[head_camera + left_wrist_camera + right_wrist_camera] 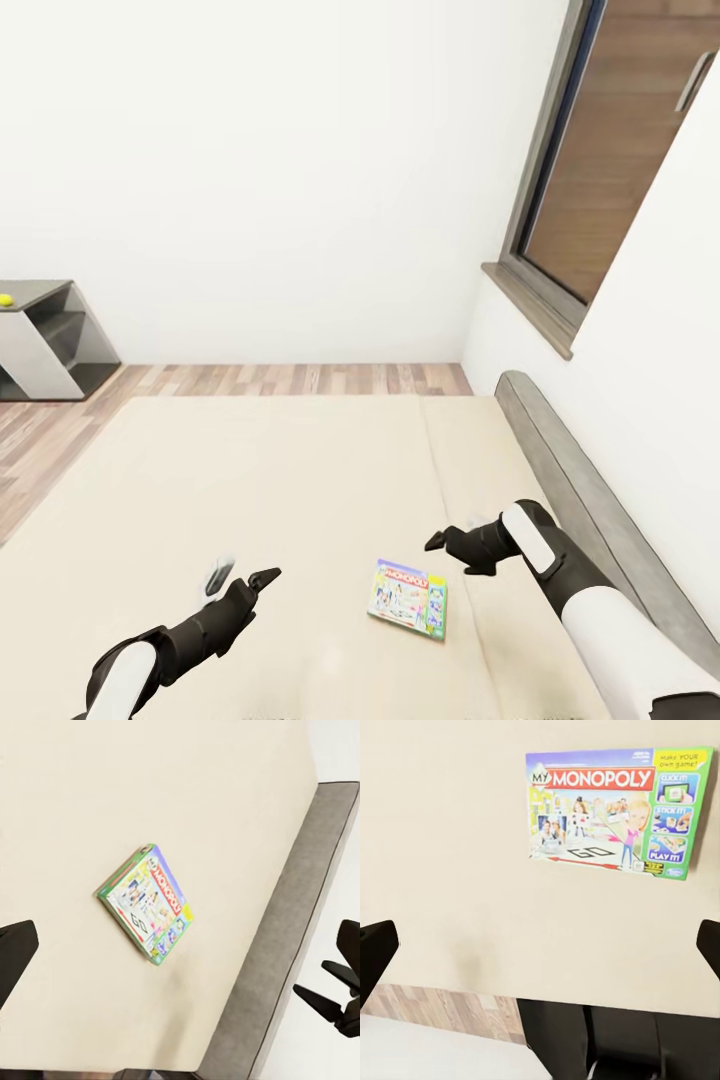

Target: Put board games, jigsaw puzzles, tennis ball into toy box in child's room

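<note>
One board game, Monopoly box, flat on bed, at 6 o'clock of head view, near headboard. Left end effector at 7 o'clock of mattress, fingers spread, empty, apart from box. Right end effector just beside box at its 1 o'clock, fingers parted, empty. Nothing grasped yet. Judged early: box not picked up, toy box unseen. Small yellow thing on grey shelf unit at 9 o'clock, possibly tennis ball, too small to confirm.
</note>
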You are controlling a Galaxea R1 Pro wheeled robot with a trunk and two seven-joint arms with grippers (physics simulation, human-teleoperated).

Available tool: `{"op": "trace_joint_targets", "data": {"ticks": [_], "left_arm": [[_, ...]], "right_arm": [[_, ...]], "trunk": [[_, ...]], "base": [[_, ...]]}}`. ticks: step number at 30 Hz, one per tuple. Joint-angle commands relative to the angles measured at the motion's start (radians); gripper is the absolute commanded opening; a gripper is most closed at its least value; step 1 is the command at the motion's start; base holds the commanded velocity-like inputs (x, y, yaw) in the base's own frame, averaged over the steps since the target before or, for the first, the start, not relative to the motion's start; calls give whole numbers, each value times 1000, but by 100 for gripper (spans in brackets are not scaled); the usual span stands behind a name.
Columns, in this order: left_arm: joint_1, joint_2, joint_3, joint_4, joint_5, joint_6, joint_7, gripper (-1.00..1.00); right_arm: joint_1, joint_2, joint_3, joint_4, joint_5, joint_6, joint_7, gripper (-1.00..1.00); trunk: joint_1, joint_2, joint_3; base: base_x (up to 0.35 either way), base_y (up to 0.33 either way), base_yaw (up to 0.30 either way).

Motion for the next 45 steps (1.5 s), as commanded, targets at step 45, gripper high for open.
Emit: {"op": "trace_joint_targets", "data": {"ticks": [45], "left_arm": [[-365,77,-65,330,14,61,-32,100]], "right_arm": [[-17,-29,43,-8,32,-253,262,100]], "trunk": [[1,-2,-42]], "base": [[0,0,0]]}}
